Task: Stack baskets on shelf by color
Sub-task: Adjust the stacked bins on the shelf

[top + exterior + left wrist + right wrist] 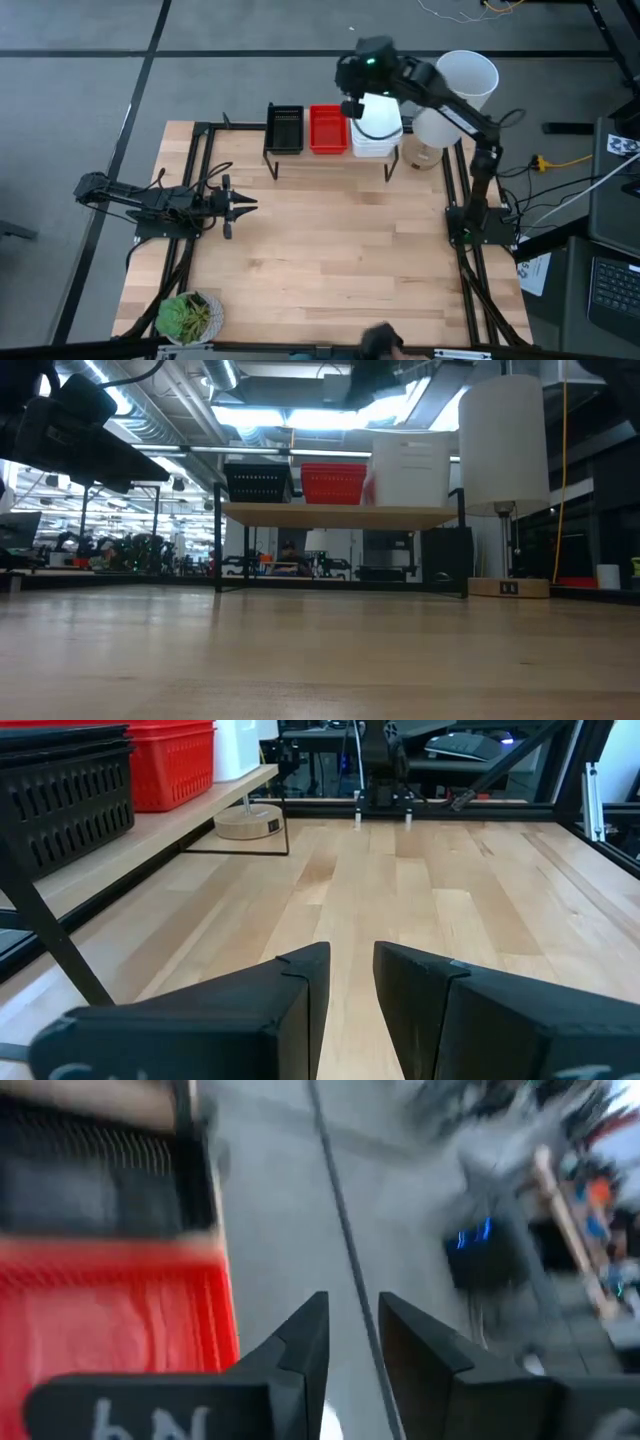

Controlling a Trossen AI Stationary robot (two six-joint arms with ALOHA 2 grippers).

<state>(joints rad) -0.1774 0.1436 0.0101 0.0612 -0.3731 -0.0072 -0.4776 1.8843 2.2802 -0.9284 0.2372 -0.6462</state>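
Bare worktop (320, 660) in front | shelf (340, 515) carries black (284, 128), red (328, 129), white baskets (376, 136) in separate stacks | right gripper (352, 108) above white stack, fingers parted, holding nothing | left gripper (245, 204) idle, parted | step: sorting looks complete; next: move right gripper in over white stack and close it.

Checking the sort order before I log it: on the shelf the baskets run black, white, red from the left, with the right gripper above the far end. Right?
Not quite. The high view shows black, then red, then white on the shelf: red is in the middle, white at the right end. The right gripper does hang above that end.
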